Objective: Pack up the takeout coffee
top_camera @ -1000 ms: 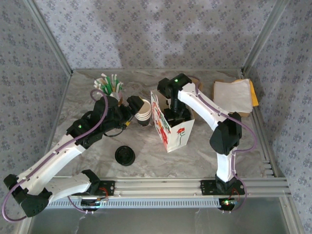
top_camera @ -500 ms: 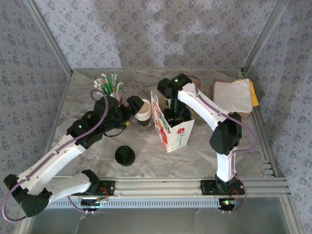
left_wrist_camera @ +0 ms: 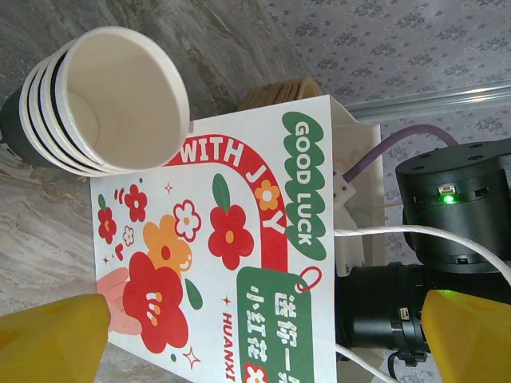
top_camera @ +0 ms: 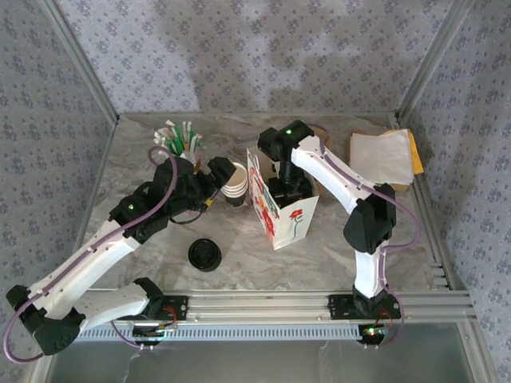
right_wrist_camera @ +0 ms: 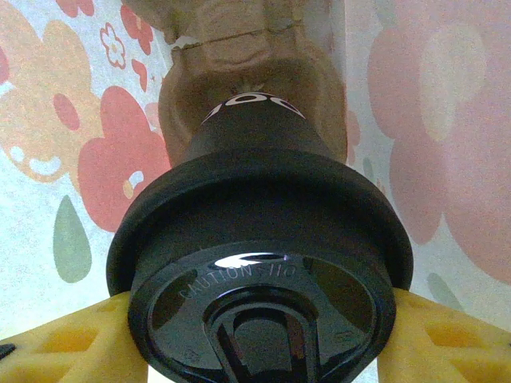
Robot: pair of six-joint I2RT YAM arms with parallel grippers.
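1. My right tool: yellow fingers pinch the takeout coffee, a small cup under a round black plastic lid, one finger on each side of the lid's rim. From above, my right tool reaches down into the open top of item 2.

2. White paper bag printed with red and orange flowers: upright at the middle of the grey marbled worktop. The takeout coffee is inside it, with printed walls on both sides and the brown bottom beyond. I cannot tell whether the cup touches that bottom.

3. My left tool: spread wide, gripping nothing, yellow fingertips well apart. It faces the bag's printed side.

4. Stack of lidless cream paper cups: standing upright just left of the bag, mouth up.

5. Pink cup of green-and-white straws: toward the far left corner.

6. Loose round black plastic lid: flat on the worktop, toward the near edge, left of the bag.

7. Pile of white paper napkins: far right corner.
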